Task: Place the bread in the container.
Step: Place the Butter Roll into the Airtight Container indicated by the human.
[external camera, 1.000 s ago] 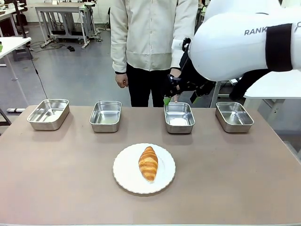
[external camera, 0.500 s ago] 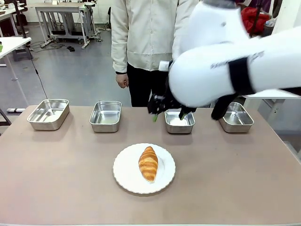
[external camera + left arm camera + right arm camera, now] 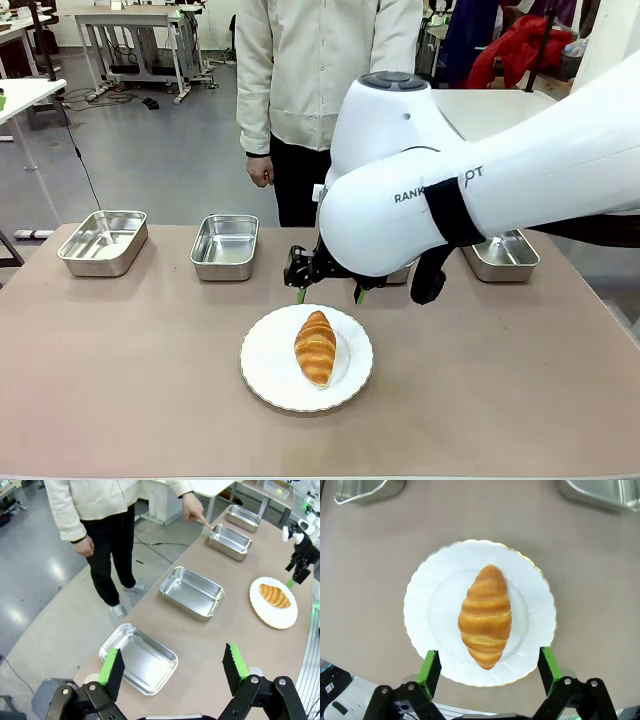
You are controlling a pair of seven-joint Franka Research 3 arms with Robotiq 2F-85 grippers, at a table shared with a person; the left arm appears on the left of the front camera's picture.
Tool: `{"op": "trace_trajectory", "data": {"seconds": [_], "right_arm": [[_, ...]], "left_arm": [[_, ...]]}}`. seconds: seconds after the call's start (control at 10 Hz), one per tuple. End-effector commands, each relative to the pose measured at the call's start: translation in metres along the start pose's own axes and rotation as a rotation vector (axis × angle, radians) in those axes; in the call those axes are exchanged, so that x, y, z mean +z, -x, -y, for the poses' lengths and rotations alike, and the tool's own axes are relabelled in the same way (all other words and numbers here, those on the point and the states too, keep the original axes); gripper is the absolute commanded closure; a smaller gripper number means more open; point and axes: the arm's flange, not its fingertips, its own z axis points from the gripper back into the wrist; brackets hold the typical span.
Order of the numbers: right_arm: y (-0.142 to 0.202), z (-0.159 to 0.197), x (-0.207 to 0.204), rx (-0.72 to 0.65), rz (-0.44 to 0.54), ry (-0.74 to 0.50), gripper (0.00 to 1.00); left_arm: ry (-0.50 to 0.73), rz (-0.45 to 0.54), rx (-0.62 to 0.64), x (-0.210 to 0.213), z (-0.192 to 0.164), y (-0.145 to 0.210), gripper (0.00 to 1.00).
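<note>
Pans [image 3: 224, 246]: bright stainless metal, mirror-shiny inside, smooth, rolled rims; the one the person's finger [image 3: 204, 522] points at [image 3: 229, 541] looks the same. Plate [image 3: 268, 372]: white, glossy, ceramic-looking, with a scalloped edge and a thin gilt line. Bread [image 3: 315, 346]: golden-brown crust, ridged, slight sheen. Table [image 3: 120, 380]: matt, smooth, dull brown-grey. Right arm [image 3: 520, 180]: smooth white glossy shell with a black band. Grippers [image 3: 486, 666] [image 3: 173, 667]: matt black bodies, matt green pads [image 3: 430, 666]. Person's jacket [image 3: 310, 60]: cream cloth, matt.
</note>
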Motion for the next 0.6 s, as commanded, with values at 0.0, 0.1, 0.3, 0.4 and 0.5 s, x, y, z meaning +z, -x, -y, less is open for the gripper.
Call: {"op": "trace_trajectory", "data": {"seconds": [0.0,0.1,0.3,0.4,0.5], "right_arm": [[-0.001,-0.021,-0.01,-0.028,-0.009,0.032,0.0],[0.0,-0.026,-0.02,-0.035,-0.033,0.047,0.0],[0.0,-0.033,-0.037,-0.03,-0.071,0.061,0.0],[-0.001,-0.034,-0.045,-0.032,-0.078,0.067,0.0],[-0.001,-0.034,-0.052,-0.032,-0.088,0.067,0.0]], "left_arm": [[0.003,0.008,-0.004,0.0,0.002,-0.002,0.0],[0.003,0.008,-0.004,0.0,0.002,-0.002,0.0],[0.003,0.008,-0.004,0.0,0.002,-0.002,0.0],[0.003,0.008,-0.004,0.0,0.002,-0.002,0.0],[0.003,0.008,-0.004,0.0,0.002,-0.002,0.0]]}}
